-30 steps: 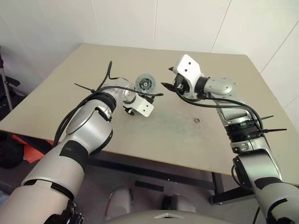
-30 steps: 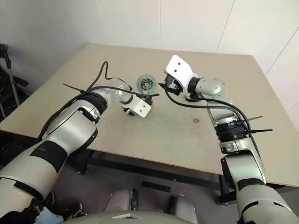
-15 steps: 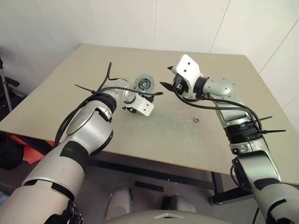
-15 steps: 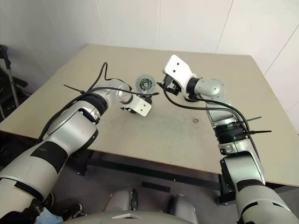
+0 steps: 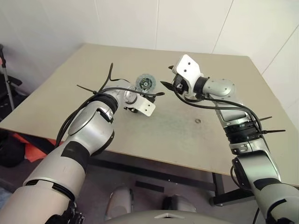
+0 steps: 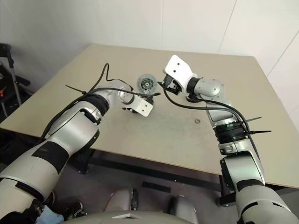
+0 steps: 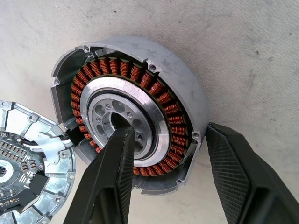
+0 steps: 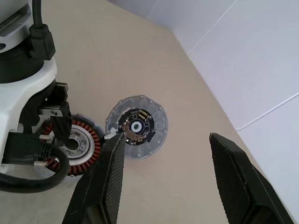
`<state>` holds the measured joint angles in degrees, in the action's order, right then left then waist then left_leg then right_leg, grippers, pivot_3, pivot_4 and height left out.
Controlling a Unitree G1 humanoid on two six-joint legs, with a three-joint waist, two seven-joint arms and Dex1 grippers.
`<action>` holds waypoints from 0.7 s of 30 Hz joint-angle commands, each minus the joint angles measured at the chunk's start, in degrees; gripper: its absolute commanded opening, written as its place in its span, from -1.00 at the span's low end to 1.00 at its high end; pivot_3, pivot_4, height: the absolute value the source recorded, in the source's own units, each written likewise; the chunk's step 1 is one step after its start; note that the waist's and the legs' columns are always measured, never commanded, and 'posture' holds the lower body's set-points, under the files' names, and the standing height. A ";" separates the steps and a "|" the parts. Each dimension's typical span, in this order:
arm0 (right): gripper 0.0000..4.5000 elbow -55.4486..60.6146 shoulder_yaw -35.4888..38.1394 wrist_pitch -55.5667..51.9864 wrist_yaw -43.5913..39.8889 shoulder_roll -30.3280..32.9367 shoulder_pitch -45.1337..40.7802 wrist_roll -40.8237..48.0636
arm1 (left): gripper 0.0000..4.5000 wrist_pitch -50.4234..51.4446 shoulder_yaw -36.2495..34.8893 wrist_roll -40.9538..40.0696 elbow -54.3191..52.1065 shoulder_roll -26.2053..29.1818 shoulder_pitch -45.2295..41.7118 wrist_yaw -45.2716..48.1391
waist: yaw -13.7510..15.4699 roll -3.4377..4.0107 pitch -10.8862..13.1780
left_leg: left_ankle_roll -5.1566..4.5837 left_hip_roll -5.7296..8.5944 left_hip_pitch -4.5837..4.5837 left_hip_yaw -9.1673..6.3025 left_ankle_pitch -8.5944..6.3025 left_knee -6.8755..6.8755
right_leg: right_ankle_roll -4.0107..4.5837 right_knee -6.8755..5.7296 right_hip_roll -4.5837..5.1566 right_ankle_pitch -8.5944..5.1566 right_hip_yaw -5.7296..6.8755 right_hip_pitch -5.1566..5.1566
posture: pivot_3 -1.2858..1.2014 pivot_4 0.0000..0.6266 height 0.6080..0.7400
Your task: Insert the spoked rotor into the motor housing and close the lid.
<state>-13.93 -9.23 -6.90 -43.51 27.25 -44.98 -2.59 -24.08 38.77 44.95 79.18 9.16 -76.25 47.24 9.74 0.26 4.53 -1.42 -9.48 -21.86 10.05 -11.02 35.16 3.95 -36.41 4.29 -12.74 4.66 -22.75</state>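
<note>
Pincer fingers of the left arm (image 7: 163, 177) straddle the near wall of the motor housing (image 7: 135, 60), one black finger (image 7: 110, 177) inside over the silver centre, the other outside the rim; whether they press on the wall cannot be told. The housing lies on the table (image 5: 187, 130), upper centre of the head views, its lid (image 8: 136, 126) swung open beside it, inner face up. Right pincer (image 8: 163, 182) hangs above with fingers spread wide apart, holding nothing.

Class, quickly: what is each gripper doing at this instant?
Left gripper: fingers straddle the round copper-wound motor housing's wall; grip cannot be told.
Right gripper: open, holding nothing.
</note>
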 commanded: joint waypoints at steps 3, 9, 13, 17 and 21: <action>0.42 0.74 0.85 1.18 1.19 0.29 -1.55 -0.58 | -0.12 -1.87 -1.05 -1.11 -0.88 -3.73 -2.97 -3.76 | 1.12 0.00 0.00 | -0.05 0.02 -0.06 -0.02 0.01 0.00 | -0.04 0.05 0.02 0.02 0.01 0.00 | 0.03 -1.00 1.00; 0.42 1.25 1.19 0.79 1.92 0.53 -1.27 -0.90 | -0.12 -1.70 -1.74 -1.48 -0.65 -6.26 -3.97 -6.93 | 1.48 0.00 0.00 | -0.29 0.06 -0.31 -0.01 -0.10 0.01 | -0.14 0.30 0.06 0.10 0.01 -0.08 | 0.03 -1.00 1.00; 0.42 2.17 1.35 0.34 2.15 1.06 -0.36 -1.13 | -0.12 -2.13 -2.29 -1.65 -0.53 -7.10 -4.35 -9.06 | 0.75 0.00 0.00 | -0.49 0.06 -0.59 -0.01 -0.03 0.00 | -0.16 0.35 0.06 0.12 0.02 -0.35 | 0.03 -1.00 1.00; 0.42 2.31 1.67 0.03 2.85 1.51 -0.44 -1.27 | -0.12 -2.41 -2.45 -1.76 -0.45 -8.46 -4.59 -10.03 | 0.22 0.00 0.00 | -0.49 0.06 -0.77 0.00 -0.02 0.00 | -0.17 0.34 0.05 0.13 0.04 -0.55 | 0.03 -1.00 1.00; 0.42 2.87 1.79 -0.47 3.67 1.97 -0.45 -1.43 | -0.12 -2.66 -2.78 -2.28 -0.44 -10.62 -4.67 -9.87 | 0.34 0.00 0.00 | -0.50 0.06 -0.80 -0.01 -0.03 0.00 | -0.17 0.37 0.06 0.13 0.06 -0.55 | 0.03 -1.00 1.00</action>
<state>-13.70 -9.17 -7.25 -40.83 28.55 -44.36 -3.96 -26.25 37.47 44.12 80.06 -1.03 -78.21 38.48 10.08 0.27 4.53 -1.94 -9.42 -22.67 10.04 -11.06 35.17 3.76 -36.02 4.35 -12.60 4.72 -23.30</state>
